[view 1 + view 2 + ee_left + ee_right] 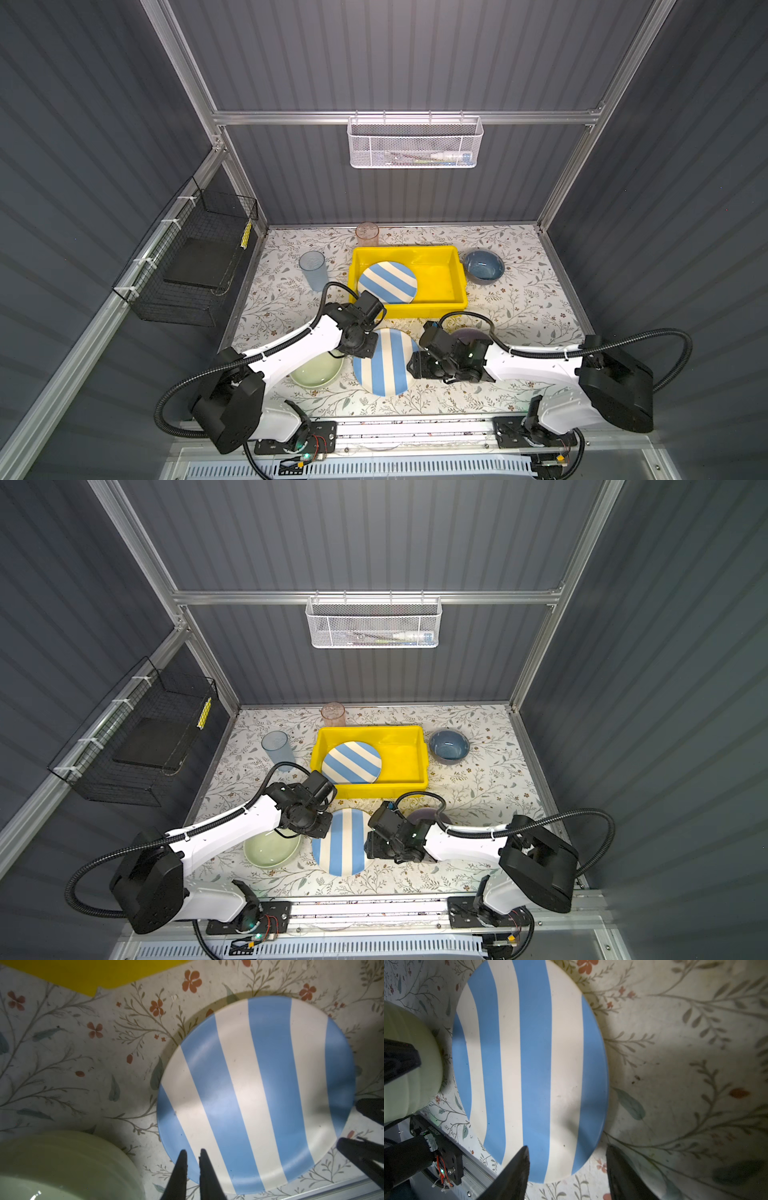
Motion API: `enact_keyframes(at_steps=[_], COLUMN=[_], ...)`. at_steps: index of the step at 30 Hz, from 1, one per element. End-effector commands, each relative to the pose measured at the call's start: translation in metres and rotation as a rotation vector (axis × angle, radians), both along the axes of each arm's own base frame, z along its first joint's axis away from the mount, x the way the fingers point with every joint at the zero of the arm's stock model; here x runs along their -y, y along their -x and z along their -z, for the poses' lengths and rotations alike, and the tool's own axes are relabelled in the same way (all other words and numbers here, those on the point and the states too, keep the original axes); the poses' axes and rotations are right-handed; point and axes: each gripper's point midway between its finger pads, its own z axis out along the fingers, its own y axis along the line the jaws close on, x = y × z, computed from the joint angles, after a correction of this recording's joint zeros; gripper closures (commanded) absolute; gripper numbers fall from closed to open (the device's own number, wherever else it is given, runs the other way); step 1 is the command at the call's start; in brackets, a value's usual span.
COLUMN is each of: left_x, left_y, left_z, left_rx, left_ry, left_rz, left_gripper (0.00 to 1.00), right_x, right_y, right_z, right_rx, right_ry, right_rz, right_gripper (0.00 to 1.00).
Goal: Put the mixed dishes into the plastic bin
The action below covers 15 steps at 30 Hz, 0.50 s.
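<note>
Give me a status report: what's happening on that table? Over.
Left tool shut, at edge of near striped plate. Right tool open, straddling its opposite edge. Second striped plate already in yellow bin. Green bowl close alongside.

Bin [441, 277] bright yellow. Far plate [387, 282] and near plate [384, 365]: broad blue-cream stripes. Pale green bowl [318, 372], slate-blue bowl [483, 266], lilac bowl [469, 333]. Cloth [532, 299] cream, grey-green sprigs, rust-red flowers.
</note>
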Motion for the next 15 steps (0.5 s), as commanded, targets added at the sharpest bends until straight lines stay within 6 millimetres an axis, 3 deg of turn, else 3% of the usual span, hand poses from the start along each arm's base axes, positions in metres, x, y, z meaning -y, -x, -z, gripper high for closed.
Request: enact_keyframes(at_steps=[1,15], left_x=[-0.018,-0.020], left_y=[0.008,0.005], left_z=[0.006,0.033], left_rx=[-0.004,0.010], left_ry=[-0.070,-0.106], left_rz=[-0.084,-0.077], left_gripper=[0.84,0.85], right_x=[-0.003,-0.004], right_y=[-0.002,-0.002], right_z=[-0.004,-0.002], right_rx=[0.015,0.016], right_ry=[0.001,-0.001], right_rz=[-0.009,-0.017], right_gripper=[0.40,0.40])
